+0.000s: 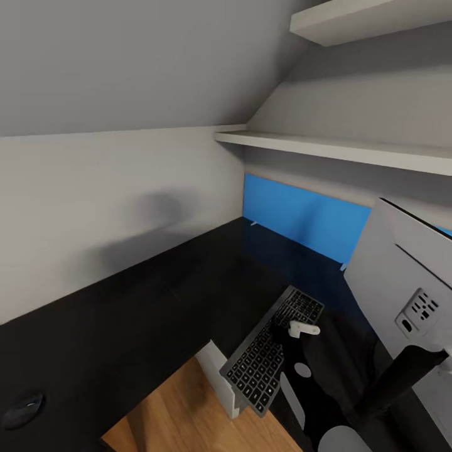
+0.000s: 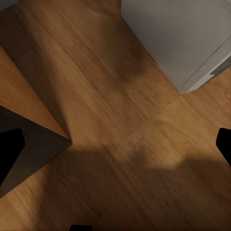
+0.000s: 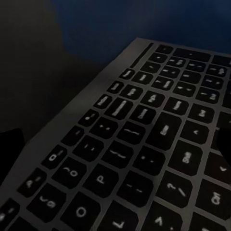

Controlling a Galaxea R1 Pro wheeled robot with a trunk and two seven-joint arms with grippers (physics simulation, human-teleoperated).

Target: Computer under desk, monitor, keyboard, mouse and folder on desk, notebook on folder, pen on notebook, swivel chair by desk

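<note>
The keyboard (image 1: 271, 351), dark grey with black keys, hangs tilted over the inner edge of the glossy black desk (image 1: 125, 314), with my right gripper (image 1: 284, 333) open over its right side. Its keys (image 3: 144, 144) are seen very close in the right wrist view. The monitor (image 1: 408, 282) stands at the right with its light-grey back toward me. A white box, apparently the computer (image 1: 218, 375), sits on the floor below the desk edge and appears again as the computer (image 2: 178, 38). My left gripper (image 2: 115, 149) is open over bare floor. A small dark oval, perhaps the mouse (image 1: 22, 407), lies at the near left.
The desk's blue back panel (image 1: 301, 220) runs along the far wall. Two white shelves (image 1: 339, 147) jut out above the monitor. A sloped ceiling and grey wall close in on the left. The wooden floor (image 1: 182, 414) shows in the desk's inner corner.
</note>
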